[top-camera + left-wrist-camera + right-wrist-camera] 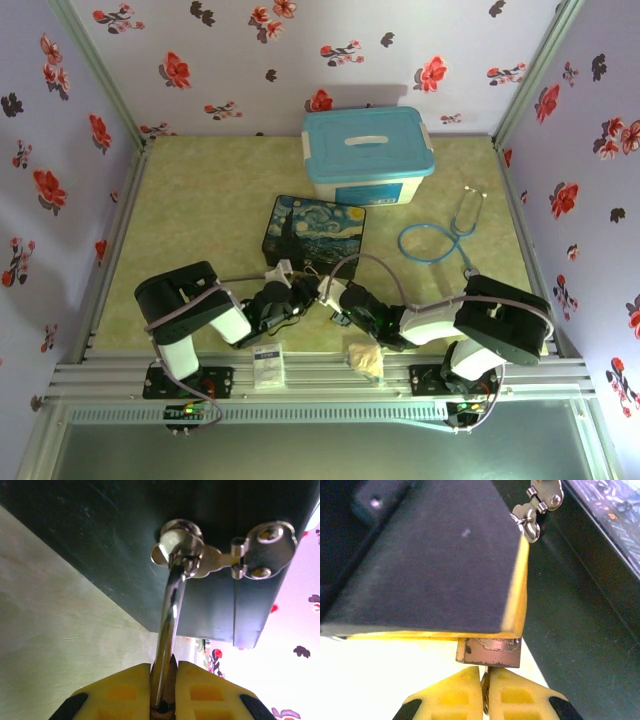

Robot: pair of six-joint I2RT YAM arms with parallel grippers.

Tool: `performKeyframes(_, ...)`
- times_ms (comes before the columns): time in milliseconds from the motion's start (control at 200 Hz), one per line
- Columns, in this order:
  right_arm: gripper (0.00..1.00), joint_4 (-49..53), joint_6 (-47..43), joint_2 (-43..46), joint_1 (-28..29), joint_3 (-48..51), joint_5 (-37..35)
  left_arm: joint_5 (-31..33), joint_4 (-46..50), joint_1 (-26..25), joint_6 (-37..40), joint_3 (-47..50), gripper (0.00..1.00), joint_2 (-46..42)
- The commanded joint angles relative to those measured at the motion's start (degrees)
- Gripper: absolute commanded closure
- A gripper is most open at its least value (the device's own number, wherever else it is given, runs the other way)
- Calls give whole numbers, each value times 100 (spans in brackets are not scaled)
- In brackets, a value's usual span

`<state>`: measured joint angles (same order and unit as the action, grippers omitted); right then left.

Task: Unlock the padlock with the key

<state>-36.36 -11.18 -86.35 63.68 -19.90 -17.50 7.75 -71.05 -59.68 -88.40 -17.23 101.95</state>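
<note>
By my reading you are at the key-in-lock step. Your left gripper [164,675] is clamped on the padlock [489,652], jaws pressed onto the metal, with the silvery shackle [170,605] running up from between the yellow pads and through the staple of the hasp [265,545]; the padlock therefore hangs on the dark near wall of the starry-night box [315,225], between your two arms. Your right gripper [486,680] has its jaws pressed together on the key [485,695], a thin blade seen edge-on, and the key's tip meets the underside of the brass body; whether it is fully seated in the keyway you cannot tell from here. The next move likely calls for a short push along the key's axis, then a roll of the right wrist, while the left holds the body firm against the twist. Room is tight: the left finger's broad dark pad [430,555] lies right over the lock, the box wall is just beside it, and the table [190,200] looks close beneath; the blue-lidded tub [368,150] and stethoscope [450,235] sit well apart and should not trouble you.
</note>
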Motion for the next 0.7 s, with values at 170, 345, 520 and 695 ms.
performKeyframes(170, 96, -1136, 1342, -18, -500, 211, 1899, -238, -220, -70, 81, 106, 97, 61)
performKeyframes(345, 97, -1427, 1644, -118, -633, 312, 2138, -171, -139, -57, 167, 156, 81, 27)
performKeyframes(520, 96, -1519, 1823, -226, -633, 322, 2232, -208, 386, -38, 418, 47, 70, -175)
performKeyframes(695, 94, -1495, 1933, -313, -629, 328, 2189, -138, 1980, -36, 994, -256, 80, -864)
